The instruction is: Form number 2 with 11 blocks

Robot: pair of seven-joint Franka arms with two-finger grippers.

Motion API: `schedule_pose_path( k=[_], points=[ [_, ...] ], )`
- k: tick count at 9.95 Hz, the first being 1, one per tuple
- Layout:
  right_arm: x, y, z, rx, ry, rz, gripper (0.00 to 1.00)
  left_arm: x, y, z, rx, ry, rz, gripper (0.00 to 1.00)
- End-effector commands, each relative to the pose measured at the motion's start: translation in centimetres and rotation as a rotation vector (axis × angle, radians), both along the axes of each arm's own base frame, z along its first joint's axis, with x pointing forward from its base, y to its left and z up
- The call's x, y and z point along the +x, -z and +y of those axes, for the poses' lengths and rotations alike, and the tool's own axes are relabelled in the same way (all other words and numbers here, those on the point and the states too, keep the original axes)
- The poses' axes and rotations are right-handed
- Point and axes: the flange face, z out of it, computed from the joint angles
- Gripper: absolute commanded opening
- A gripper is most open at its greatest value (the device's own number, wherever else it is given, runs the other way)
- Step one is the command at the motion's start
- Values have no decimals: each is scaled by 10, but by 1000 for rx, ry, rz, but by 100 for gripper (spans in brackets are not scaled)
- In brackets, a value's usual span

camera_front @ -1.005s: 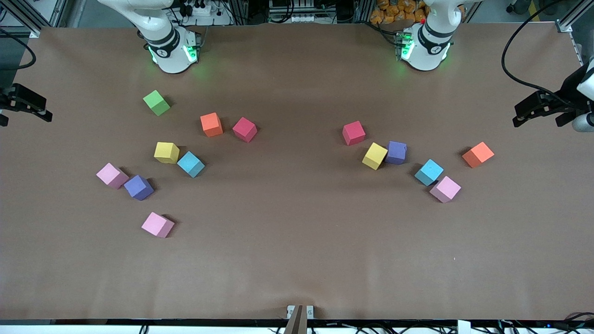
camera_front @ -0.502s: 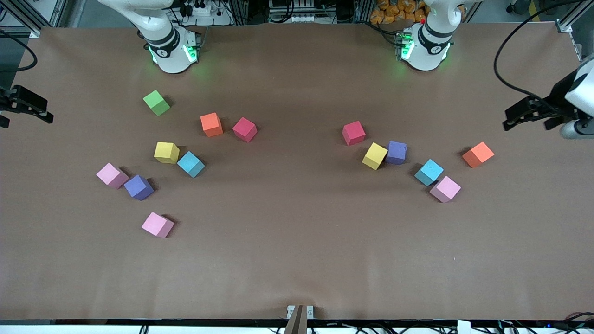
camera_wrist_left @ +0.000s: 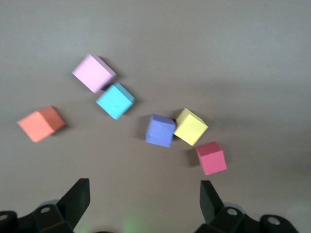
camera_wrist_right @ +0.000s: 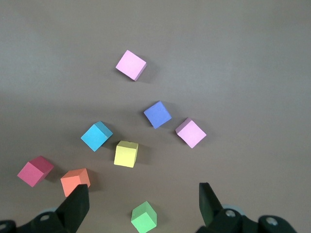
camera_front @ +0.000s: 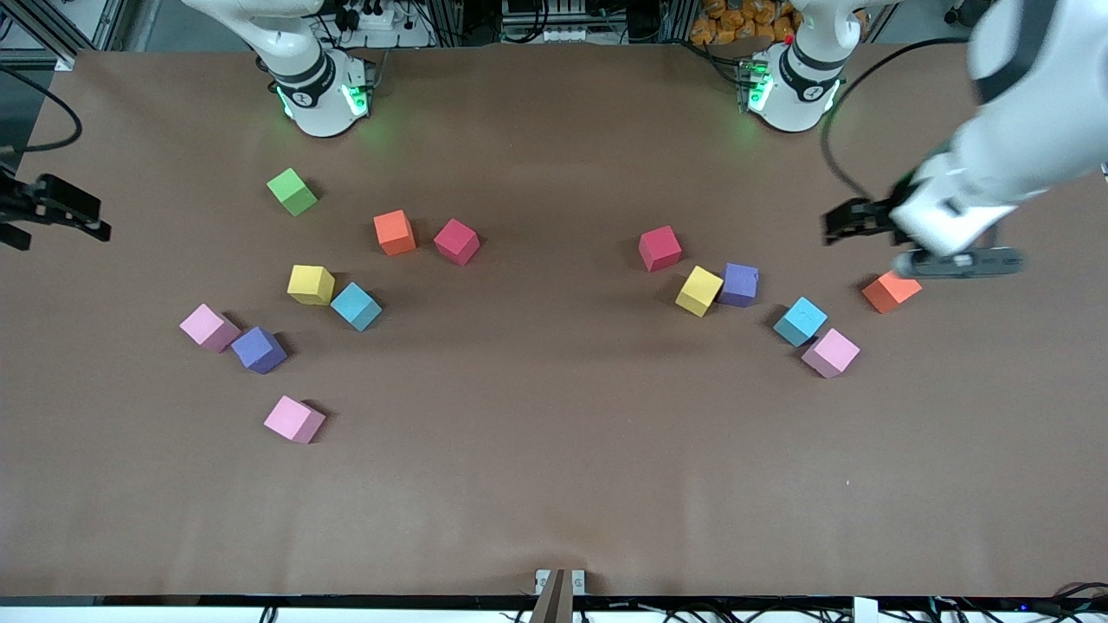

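The blocks lie loose in two clusters; no number 2 is in view. Toward the right arm's end are an orange (camera_front: 394, 232), a red (camera_front: 456, 240), a yellow (camera_front: 310, 284), a light blue (camera_front: 356, 305), a purple (camera_front: 258, 349) and two pink cubes (camera_front: 209, 327) (camera_front: 294, 419). Toward the left arm's end are a red (camera_front: 660, 247), a yellow (camera_front: 698, 290), a purple (camera_front: 739, 284), a light blue (camera_front: 799, 320), a pink (camera_front: 830, 352) and an orange cube (camera_front: 892, 292). My left gripper (camera_front: 853, 221) (camera_wrist_left: 143, 188) is open and empty above the table beside the orange cube. My right gripper (camera_front: 61, 212) (camera_wrist_right: 143, 191) is open and empty at the table's edge.
A green cube (camera_front: 293, 191) sits near the right arm's base (camera_front: 320, 95) and shows in the right wrist view (camera_wrist_right: 144, 217). The left arm's base (camera_front: 792, 86) stands at the table's top edge. The left arm's wrist partly covers the orange cube.
The left arm has swung in from the table's edge to above the orange cube at its end. The right gripper has shifted slightly. No block has moved.
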Motion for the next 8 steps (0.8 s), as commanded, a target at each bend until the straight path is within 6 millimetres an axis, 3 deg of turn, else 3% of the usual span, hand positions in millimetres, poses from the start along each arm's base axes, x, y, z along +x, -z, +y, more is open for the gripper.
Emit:
schedule_pose_path(
  k=[1, 3, 5, 7, 8],
  points=[
    [15, 42, 27, 2, -44, 18, 100, -23, 50, -32, 23, -31, 15, 100],
    [22, 76, 43, 0, -70, -30, 100, -42, 95, -50, 41, -42, 31, 100],
    [27, 110, 71, 0, -116, -93, 100, -51, 139, -43, 104, -64, 21, 100],
    [26, 138, 116, 4, -187, -120, 100, -40, 179, -18, 180, -141, 50, 100],
    [25, 160, 137, 5, -222, -109, 100, -28, 193, 8, 203, -210, 46, 100]
  ],
)
